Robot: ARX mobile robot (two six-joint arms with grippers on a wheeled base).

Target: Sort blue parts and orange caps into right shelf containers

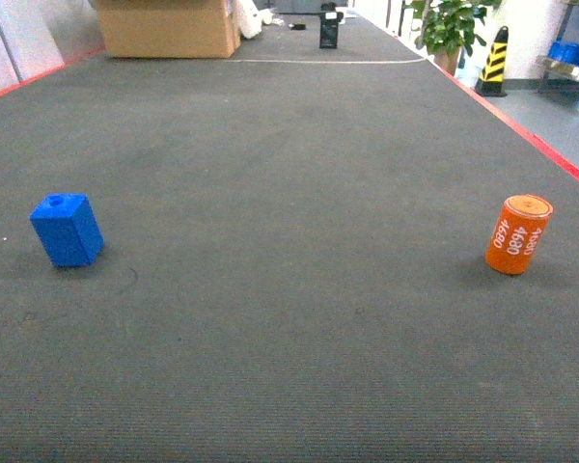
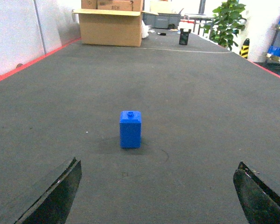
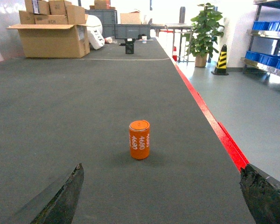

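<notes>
A blue part (image 1: 67, 230), a small block with a round stud on its top, stands on the dark mat at the left. An orange cap (image 1: 518, 234) lettered "4680" stands upright at the right. My left gripper (image 2: 157, 164) is open, well above the mat, with the blue part (image 2: 130, 129) ahead of it and apart. Facing the orange cap (image 3: 139, 139) from a distance, my right gripper (image 3: 162, 167) is open and holds nothing. Neither gripper shows in the head view. Blue shelf containers (image 3: 269, 59) sit on a metal rack far right.
A red line (image 3: 210, 116) marks the mat's right edge, with grey floor beyond. Cardboard boxes (image 1: 169, 27) stand at the far end, with a small black object (image 1: 329, 31) nearby. A potted plant (image 3: 203, 28) and a yellow-black cone (image 3: 220, 59) stand off the mat.
</notes>
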